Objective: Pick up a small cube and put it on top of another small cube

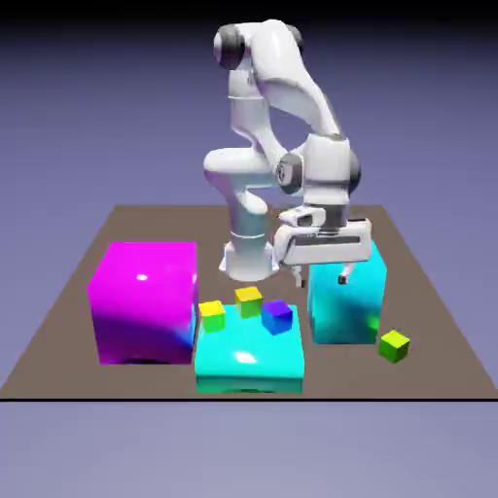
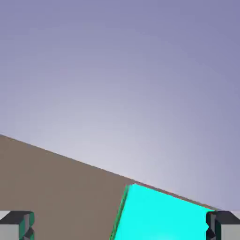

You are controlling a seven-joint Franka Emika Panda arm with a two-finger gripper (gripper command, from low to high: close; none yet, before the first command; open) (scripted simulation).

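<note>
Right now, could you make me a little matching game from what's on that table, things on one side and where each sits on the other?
Things:
1. green cube
2. blue-purple cube
3. magenta block
4. hand

Places:
A. on the flat cyan block
B. at the exterior view's left
C. alone on the table, at the right
D. above the taller cyan block, open and empty

Pairs: 1-C, 2-A, 3-B, 4-D

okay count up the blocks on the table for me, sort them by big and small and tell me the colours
Big cyan blocks: 2, the flat one and the tall one
Big magenta block: 1
Small yellow-and-green cubes: 2
Small blue-purple cube: 1
Small all-green cube: 1
Total: 7 blocks
</note>
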